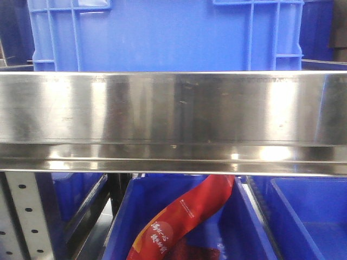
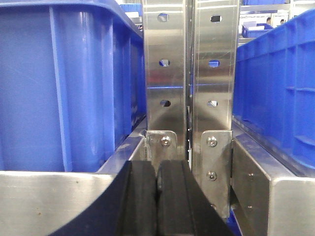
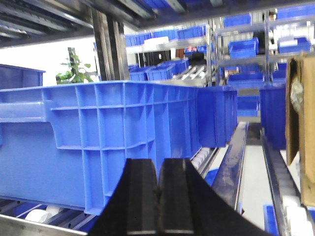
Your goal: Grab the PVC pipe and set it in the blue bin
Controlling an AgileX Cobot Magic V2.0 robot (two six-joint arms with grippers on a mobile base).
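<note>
Both grippers are closed with pads pressed together and nothing between them: the left gripper [image 2: 157,184] at lower centre faces the steel rack uprights [image 2: 189,69], and the right gripper [image 3: 158,189] faces a blue bin [image 3: 108,142] at left. No PVC pipe is visible in any view, so the arms are judged to be parked pending a search.
</note>
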